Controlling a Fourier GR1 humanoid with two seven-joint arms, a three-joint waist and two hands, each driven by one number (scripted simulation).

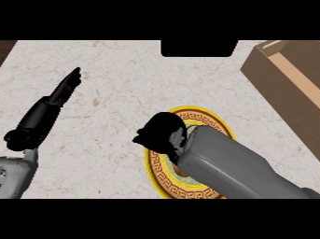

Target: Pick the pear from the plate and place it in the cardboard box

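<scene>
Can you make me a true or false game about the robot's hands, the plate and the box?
1. The cardboard box stands at the right side of the counter. True.
2. The right hand is inside the box. False: it is over the plate, left of the box.
3. The plate has a yellow rim. True.
4. The left hand holds the pear. False: its fingers are straight and hold nothing.
</scene>
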